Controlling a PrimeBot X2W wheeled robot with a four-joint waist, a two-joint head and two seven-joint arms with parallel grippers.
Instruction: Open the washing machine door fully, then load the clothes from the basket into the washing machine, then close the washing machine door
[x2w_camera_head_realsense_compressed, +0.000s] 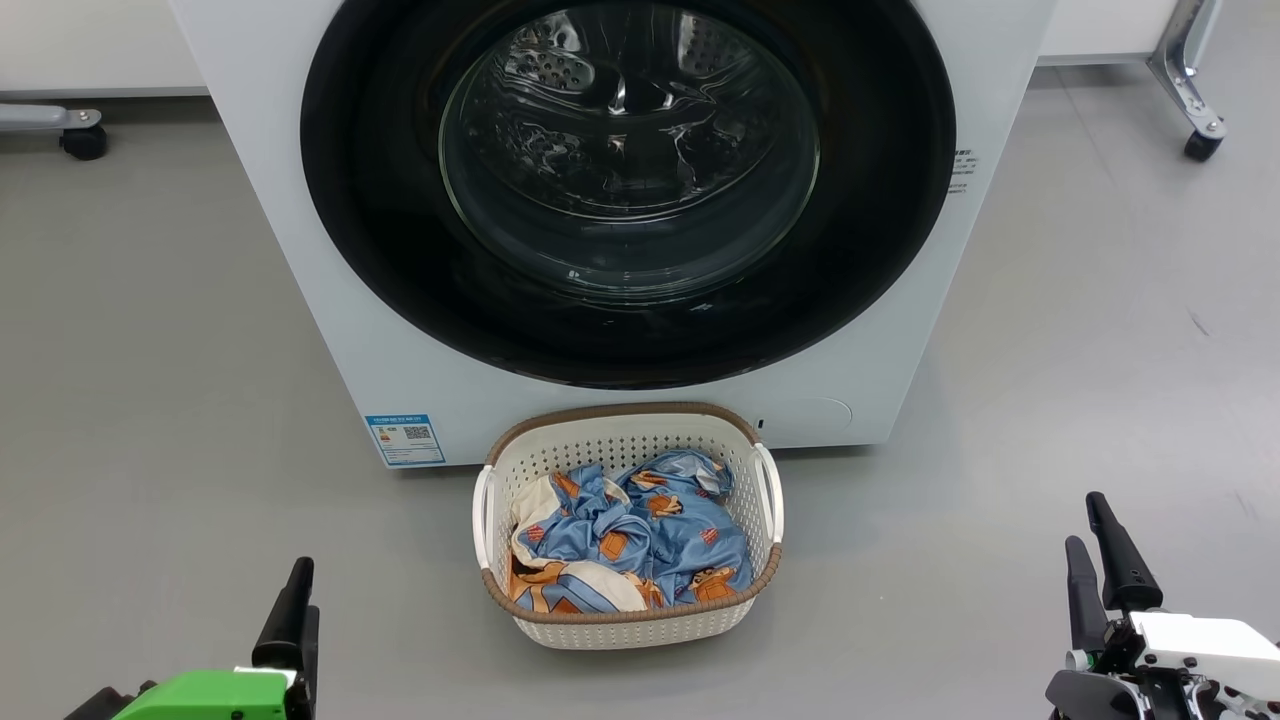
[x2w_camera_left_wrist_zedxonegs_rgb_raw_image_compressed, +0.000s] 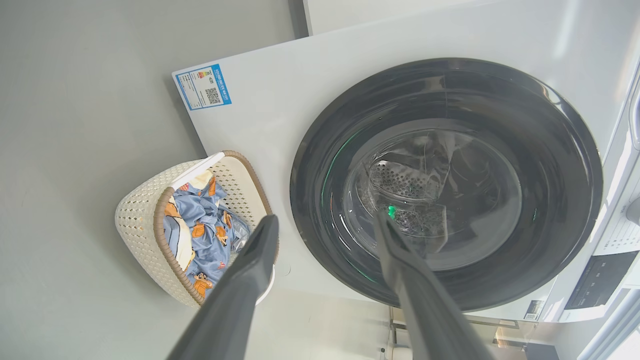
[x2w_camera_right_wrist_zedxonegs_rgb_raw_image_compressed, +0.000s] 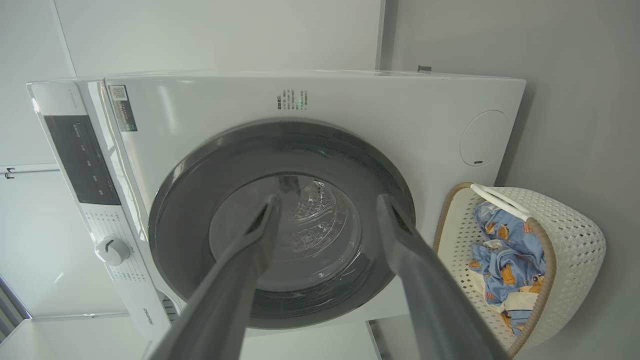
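Head camera looks down, wrist cameras (rolled sideways) forward; all share the basket (x2w_camera_head_realsense_compressed: 620, 455).

Grey floor (x2w_camera_head_realsense_compressed: 150, 330) — black caster (x2w_camera_head_realsense_compressed: 1202, 146) upper right.

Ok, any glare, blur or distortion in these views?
Head view: sharp, light glare on the washing machine door glass. Left wrist view: wide-angle tilt, green glints on the glass, left gripper blurred up close. Right wrist view: likewise, right gripper blurred, basket crisp.

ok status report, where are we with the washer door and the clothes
Left gripper and right gripper open, empty, touching nothing. Washing machine door shut; clothes in the basket. Basket sits on the floor just below the door.
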